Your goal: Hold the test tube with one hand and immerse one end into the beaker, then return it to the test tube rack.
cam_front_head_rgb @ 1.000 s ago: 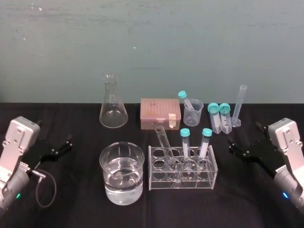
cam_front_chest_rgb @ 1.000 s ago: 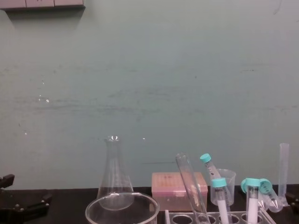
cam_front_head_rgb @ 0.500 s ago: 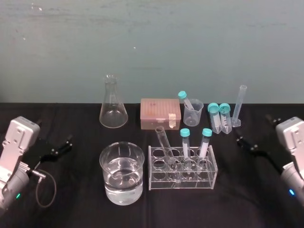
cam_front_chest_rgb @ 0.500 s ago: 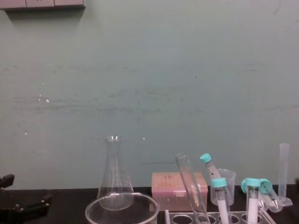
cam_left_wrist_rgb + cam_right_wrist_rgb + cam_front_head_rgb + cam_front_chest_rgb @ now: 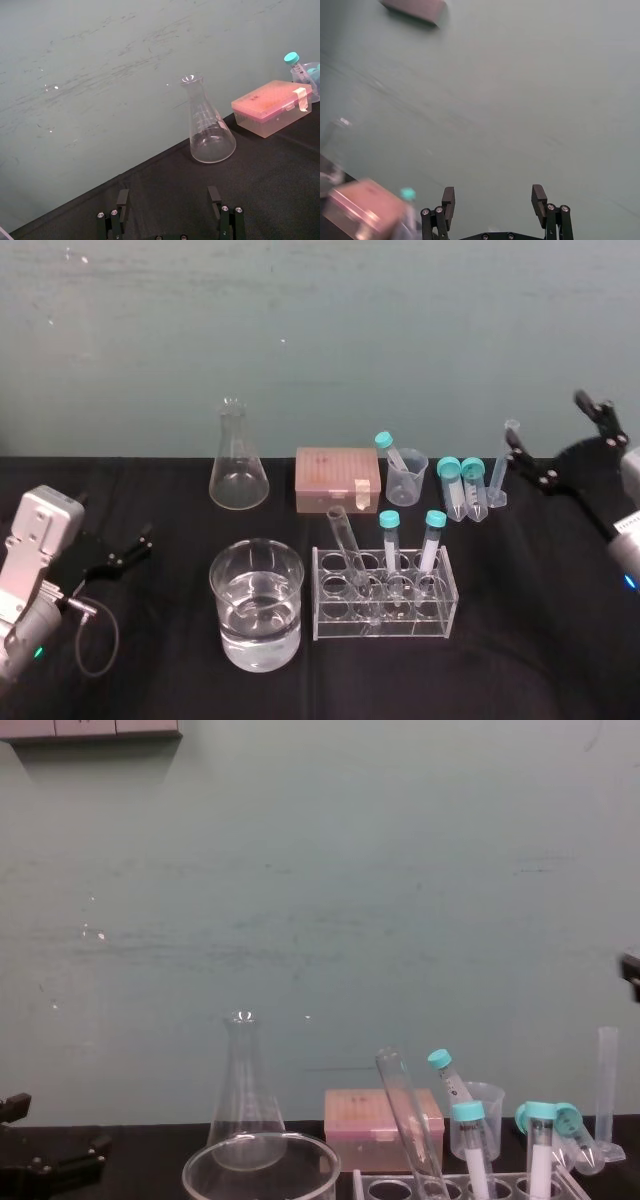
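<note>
Soft even light; weak shadows; small glints on wall [image 5: 400, 320] (source overhead, perhaps).

This is a lab bench. A table [image 5: 150, 660] under black cloth carries chemistry ware: a conical flask [image 5: 238, 475], a beaker [image 5: 218, 590] of clear liquid, and a clear rack [image 5: 337, 612] holding an open test tube [image 5: 348, 545] and teal capped tubes [image 5: 432, 535]. Behind them stand a plastic cup [image 5: 408, 480], a measuring cylinder [image 5: 503, 472] and a pink box [image 5: 338, 478]. A plain, scuffed teal wall [image 5: 320, 330] closes the back.
</note>
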